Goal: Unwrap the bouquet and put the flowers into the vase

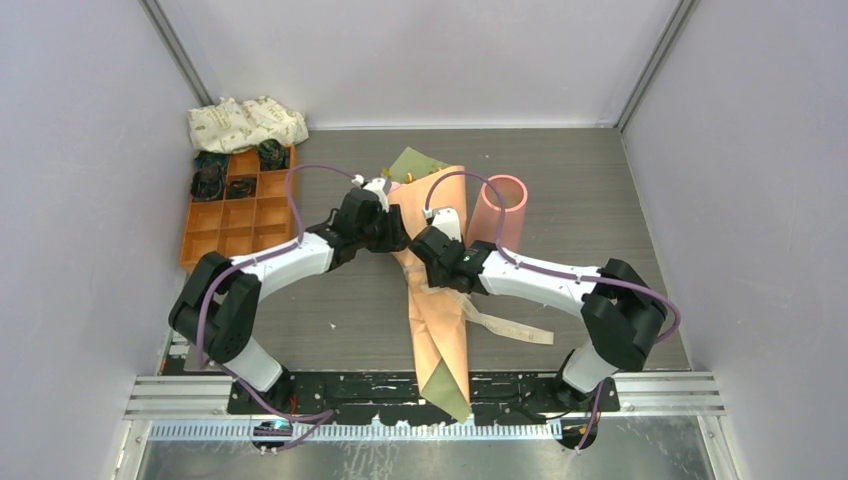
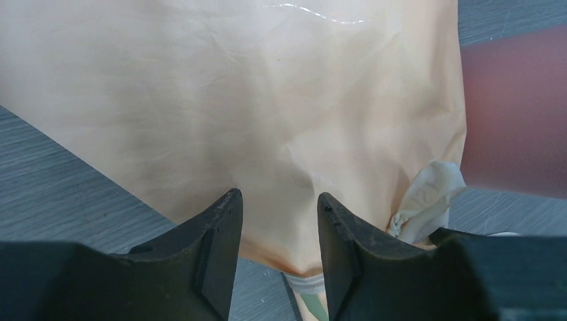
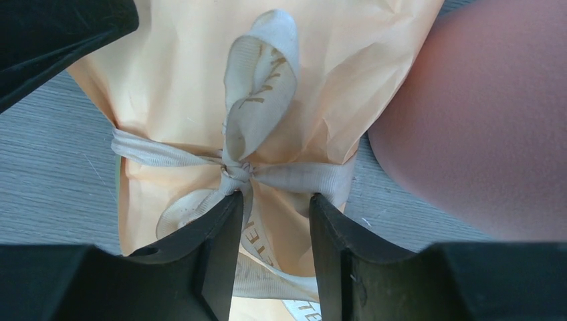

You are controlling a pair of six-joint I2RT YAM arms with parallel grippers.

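Observation:
The bouquet [image 1: 440, 330] lies lengthwise on the table, a cone of orange paper with olive-green lining at both ends. A beige ribbon [image 3: 257, 100] is tied in a bow round its middle. The flowers poke out of the paper at the far end. The salmon-pink vase [image 1: 497, 212] is just right of the bouquet. My left gripper [image 1: 398, 238] is at the bouquet's left edge, open, and the paper [image 2: 267, 100] fills its view with its edge between the jaws [image 2: 277, 197]. My right gripper [image 1: 424, 250] hovers open over the bow's knot [image 3: 235, 170]; a ribbon tail runs loose between its jaws [image 3: 275, 197].
An orange compartment tray [image 1: 240, 215] with dark items in its far cells sits at the back left. A cream printed cloth bundle [image 1: 245, 122] lies behind it. Ribbon tails [image 1: 510, 325] trail right of the bouquet. The vase [image 3: 481, 120] looms close on the right gripper's right.

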